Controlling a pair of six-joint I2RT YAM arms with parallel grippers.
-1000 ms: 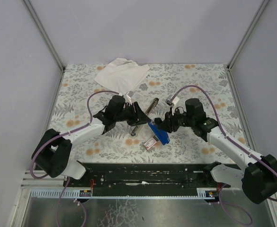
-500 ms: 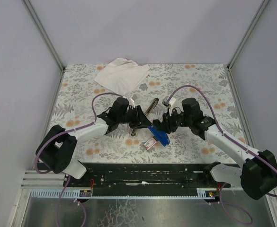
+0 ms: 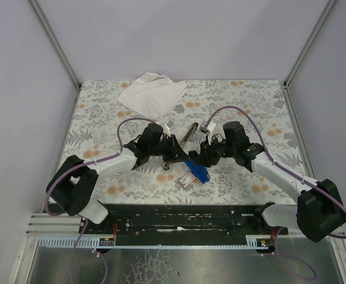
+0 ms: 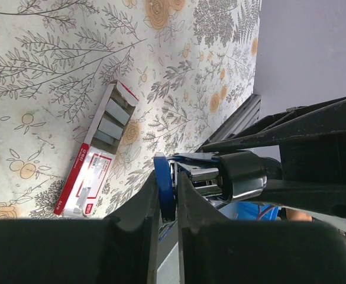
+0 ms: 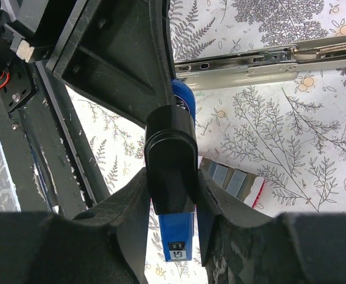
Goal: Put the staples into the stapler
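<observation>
The blue stapler is held up above mid-table, with its black top end raised. My right gripper is shut on that black end, and the blue body hangs below the fingers. My left gripper is shut on a thin blue part of the stapler, right next to the right gripper. The staples box, pink-red and white, lies open on the table just in front of the stapler. Silvery staple strips show inside the box. The box also shows in the right wrist view.
A second stapler, silvery and black, lies opened out flat just behind both grippers; its metal rail shows in the right wrist view. A crumpled white cloth lies at the back left. Grey walls enclose the floral table.
My left gripper has moved right and in onto the blue stapler. My right gripper has barely moved. The staples box has not moved.
</observation>
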